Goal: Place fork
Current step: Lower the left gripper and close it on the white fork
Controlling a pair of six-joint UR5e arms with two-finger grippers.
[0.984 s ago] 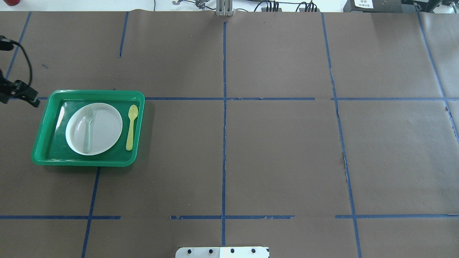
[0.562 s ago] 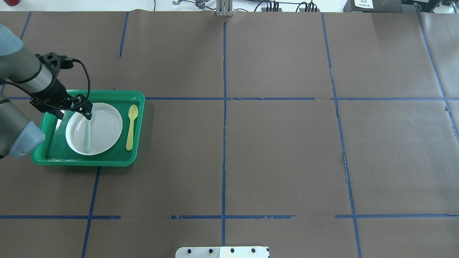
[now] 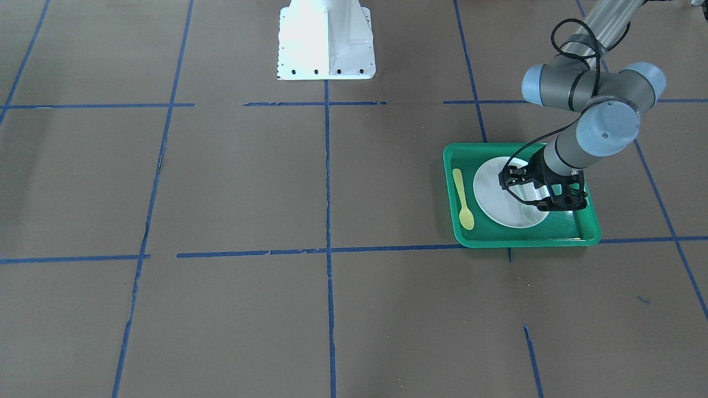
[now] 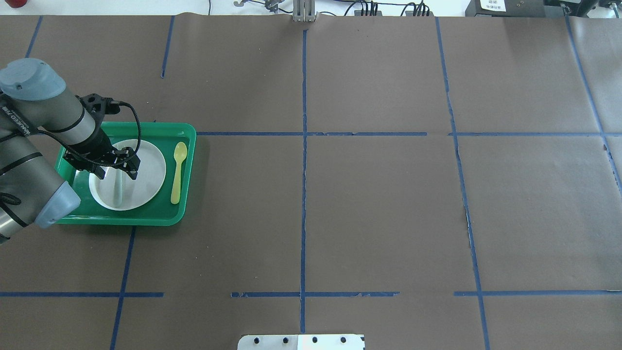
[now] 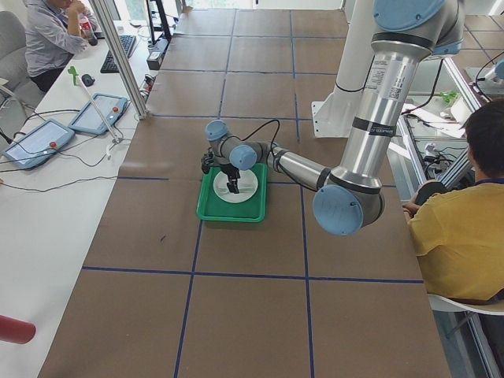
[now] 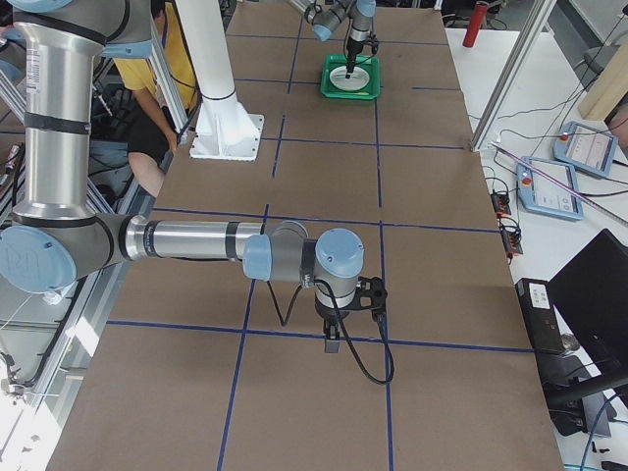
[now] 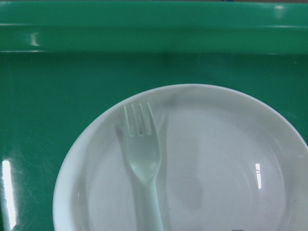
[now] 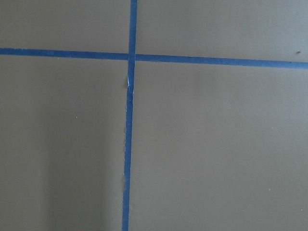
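**Ana:** Since a second ago the left arm has swung in from the table's edge. Its black two-finger left gripper [image 4: 117, 171] now hangs over the round white plastic plate [image 4: 148, 177], a little further down the handle than a moment back.

**Ben:** And the fork?

**Ana:** Unmoved. The slim pale translucent plastic fork [image 7: 143, 159] lies flat on the plate, left of its middle in the overhead view. Its tines point at the far wall of the rectangular green plastic tray [image 4: 188, 146], and its handle points toward the robot.

**Ben:** Jaws?

**Ana:** Spread wide, one finger on each side of the fork, holding nothing. I cannot tell whether the fingertips touch the plate.

**Ben:** Anything else in the tray?

**Ana:** A yellow plastic spoon [image 4: 178, 171] lies on the tray floor just beside the plate, on the side toward the table's middle. It is roughly parallel to the fork, bowl at the far end.

**Ben:** The other arm?

**Ana:** The right gripper [image 6: 334, 339] hangs high over the brown paper-covered table [image 4: 379, 204], well apart from the tray, near a crossing of blue tape lines. Only the side camera shows it, so I cannot tell how its jaws stand.
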